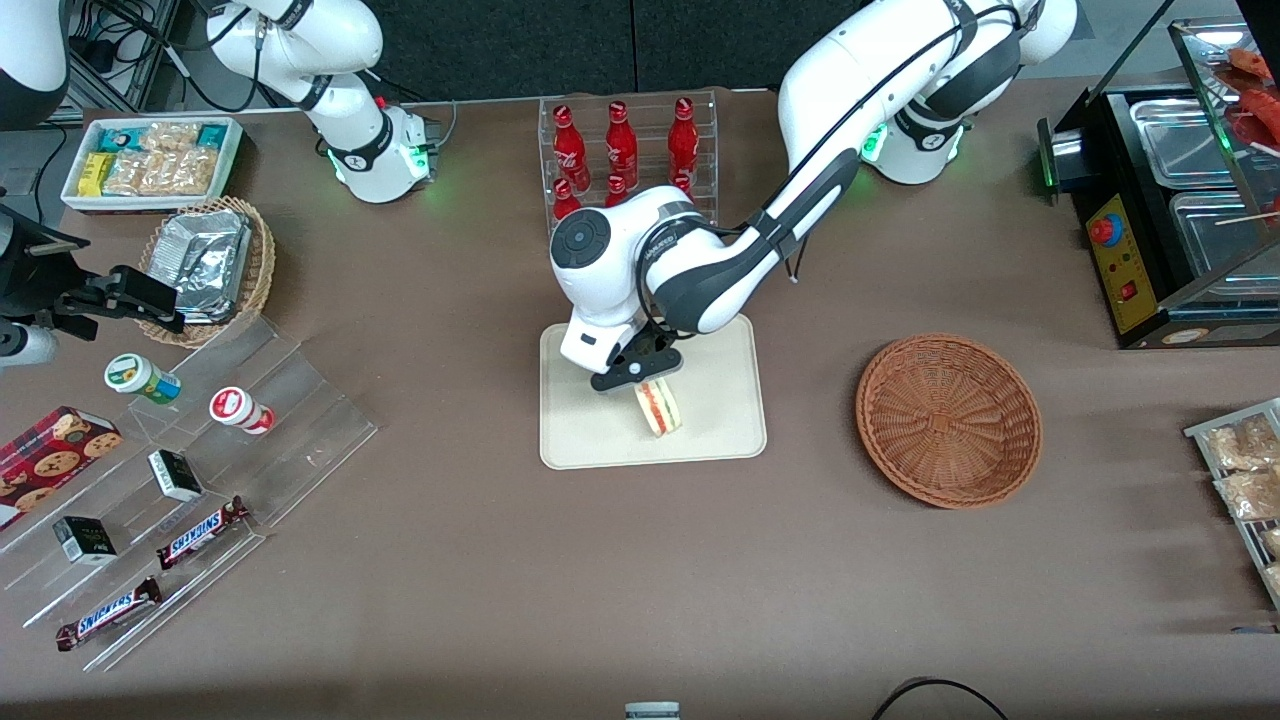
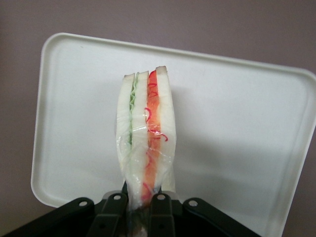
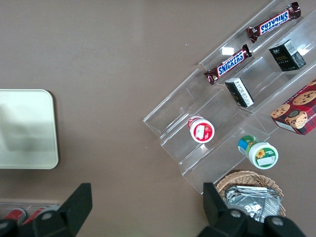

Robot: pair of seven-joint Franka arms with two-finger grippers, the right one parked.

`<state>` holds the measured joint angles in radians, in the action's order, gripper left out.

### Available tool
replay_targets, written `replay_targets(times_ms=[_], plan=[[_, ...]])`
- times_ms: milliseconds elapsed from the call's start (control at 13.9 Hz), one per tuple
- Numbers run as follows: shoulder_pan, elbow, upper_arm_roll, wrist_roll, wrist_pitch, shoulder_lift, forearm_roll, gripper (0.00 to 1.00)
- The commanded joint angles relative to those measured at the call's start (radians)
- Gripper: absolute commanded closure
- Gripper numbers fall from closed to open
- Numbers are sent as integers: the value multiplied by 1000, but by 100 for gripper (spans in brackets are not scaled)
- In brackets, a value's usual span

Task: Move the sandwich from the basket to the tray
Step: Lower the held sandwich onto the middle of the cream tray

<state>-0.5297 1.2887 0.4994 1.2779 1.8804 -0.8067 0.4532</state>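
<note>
The gripper (image 1: 648, 380) is clamped on the sandwich (image 2: 145, 143) above the tray (image 1: 720, 420); the basket (image 1: 948, 420) sits empty, and only the set-down and release remain.

"SNICKERS" reads on both brown candy bars (image 3: 273, 21) (image 3: 232, 64) — "FOSS" on a black box (image 3: 287, 55).

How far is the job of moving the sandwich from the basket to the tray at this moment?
Done: the basket is empty, so the pick looks finished. In hand: the gripper is shut on the sandwich, holding it edge-up over the tray; whether it touches the tray cannot be told. Left: set it down, open the fingers and move away.
</note>
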Motion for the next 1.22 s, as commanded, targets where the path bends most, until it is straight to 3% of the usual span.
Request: replay_targets(times_ms=[0, 576, 648, 720, 792, 864, 936, 1152], plan=[[-4, 24, -4, -89, 22, -2, -30, 100], [-4, 60, -5, -186, 46, -29, -51, 100], [-4, 60, -5, -186, 54, -29, -51, 89], [-4, 60, -5, -186, 56, -31, -51, 64], [-4, 60, -7, -187, 56, -31, -51, 30], [-4, 60, -7, -189, 54, -29, -50, 6], [-4, 58, -7, -189, 46, -26, -50, 1], [2, 49, -7, -170, 17, 3, -54, 1]])
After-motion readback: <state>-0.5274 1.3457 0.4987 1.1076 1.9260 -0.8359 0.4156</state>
